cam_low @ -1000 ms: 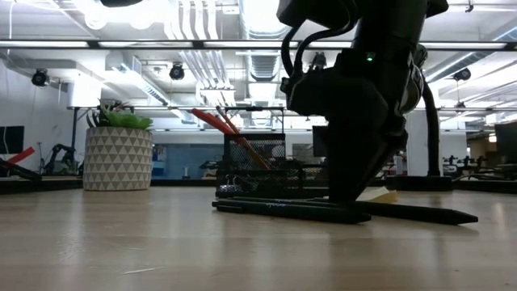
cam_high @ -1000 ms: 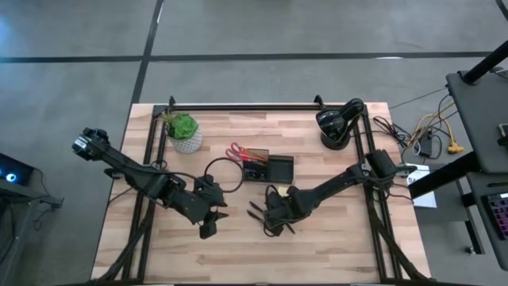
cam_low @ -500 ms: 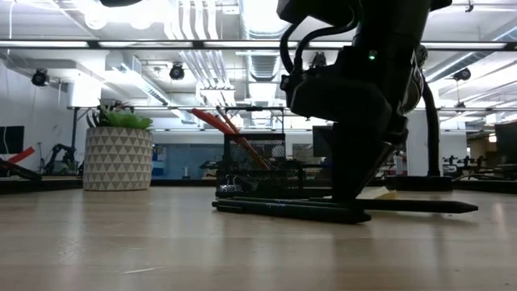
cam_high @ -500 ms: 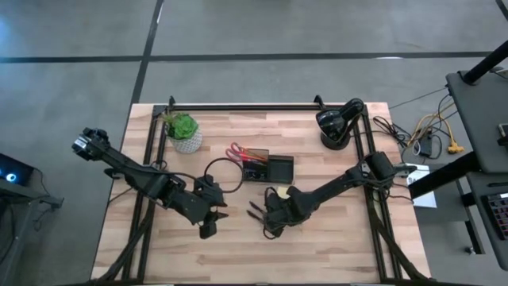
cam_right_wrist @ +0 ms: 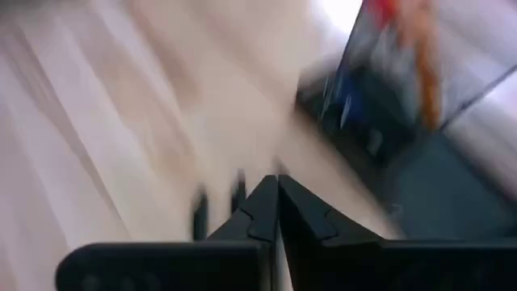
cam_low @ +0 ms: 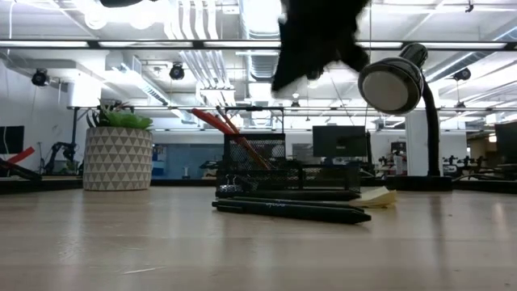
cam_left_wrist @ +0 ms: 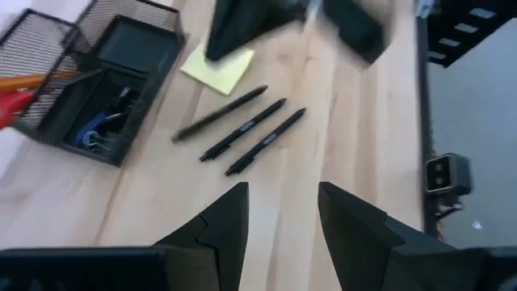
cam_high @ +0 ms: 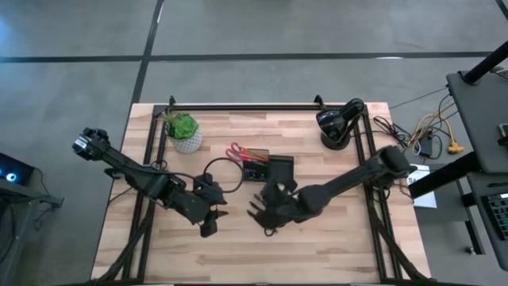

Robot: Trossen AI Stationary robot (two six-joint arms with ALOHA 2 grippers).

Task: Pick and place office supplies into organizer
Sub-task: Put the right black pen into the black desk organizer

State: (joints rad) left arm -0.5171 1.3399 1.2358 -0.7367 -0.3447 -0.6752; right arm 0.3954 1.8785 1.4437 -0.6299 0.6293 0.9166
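Right gripper (cam_right_wrist: 277,187) is raised off the table, fingers pinched together; we cannot make out anything between them. Three black pens (cam_left_wrist: 242,131) lie on the table just in front of the organizer (cam_high: 267,168), with the yellow sticky-note pad (cam_left_wrist: 217,67) beside them. Red scissors (cam_high: 236,151) already stand in the mesh cup. Left gripper (cam_left_wrist: 279,212) hovers open and empty, left of the pens. We judge it best to open the right gripper and go down to grasp a pen, then lower it tip-first into the cup.
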